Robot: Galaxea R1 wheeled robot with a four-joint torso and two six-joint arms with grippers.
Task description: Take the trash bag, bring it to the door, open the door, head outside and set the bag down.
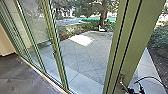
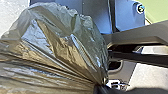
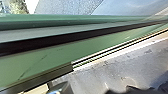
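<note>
At the lower right of the head view, the dark end of my right arm with its gripper (image 1: 135, 90) is close beside the metal handle (image 1: 121, 80) on the green door frame (image 1: 132, 42); whether they touch is unclear. In the left wrist view, the translucent trash bag (image 2: 62, 47) bulges out, and its creases draw together at a gathered neck, where my left gripper (image 2: 100, 87) is shut on it. The right wrist view has a green frame (image 3: 50, 60) running along a pale metal strip.
Green-framed glass panels (image 1: 32, 25) line the left side, above a dark indoor floor (image 1: 20, 75). Outside lie a paved yard (image 1: 85, 57), a tree trunk (image 1: 103, 17) and plants. A planted bed (image 1: 160, 50) borders the paving at the right.
</note>
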